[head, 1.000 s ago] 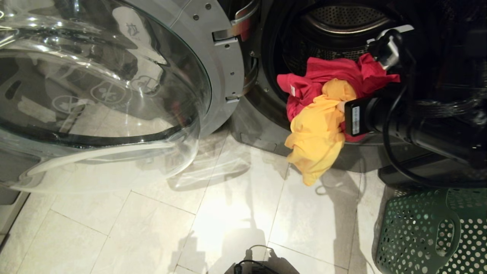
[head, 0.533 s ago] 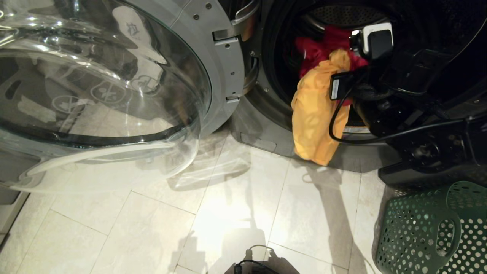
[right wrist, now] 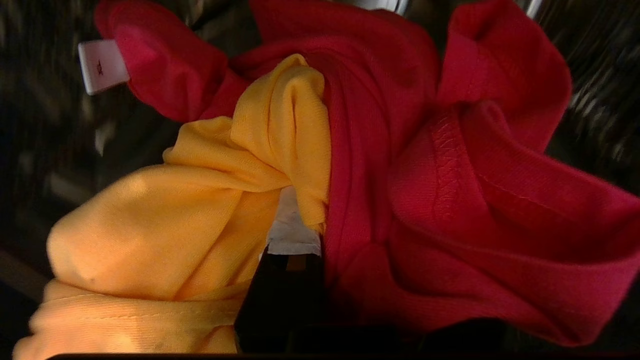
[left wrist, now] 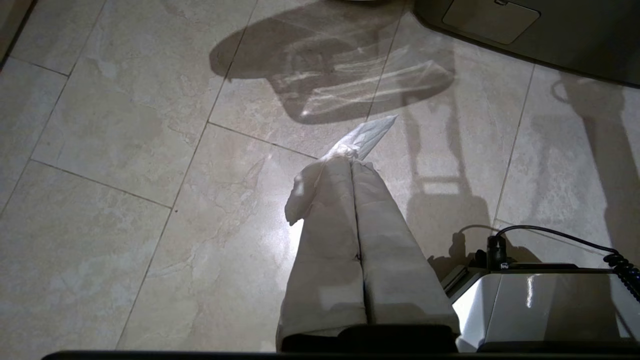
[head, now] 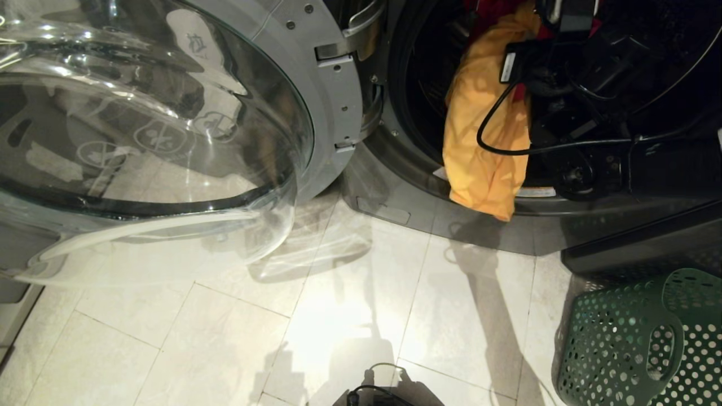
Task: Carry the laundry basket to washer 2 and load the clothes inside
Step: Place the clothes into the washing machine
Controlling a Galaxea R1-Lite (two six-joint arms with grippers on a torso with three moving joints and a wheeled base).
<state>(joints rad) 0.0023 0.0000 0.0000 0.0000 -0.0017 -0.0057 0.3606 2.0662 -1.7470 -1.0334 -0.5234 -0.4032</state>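
Your right gripper (right wrist: 292, 225), fingers pinching the red shirt (right wrist: 450, 200) & yellow shirt (head: 485, 129), is at the washer (head: 395, 192) mouth w/ yellow hanging long-axis down over the lip, so push deeper in; left fingers (left wrist: 325, 240) pressed together, basket (head: 632, 344) on floor at right.

Head view looks down at the washer (head: 395, 186) and floor (head: 225, 338) (both shared with the left wrist); right wrist sits close against clothes (right wrist: 400, 175).

Soft knit yellow cloth garment (head: 485, 141) and red one (right wrist: 450, 175); glossy clear glass door (head: 141, 113); perforated matt green plastic basket (head: 620, 344); polished beige stone-look floor tiles (head: 225, 338).
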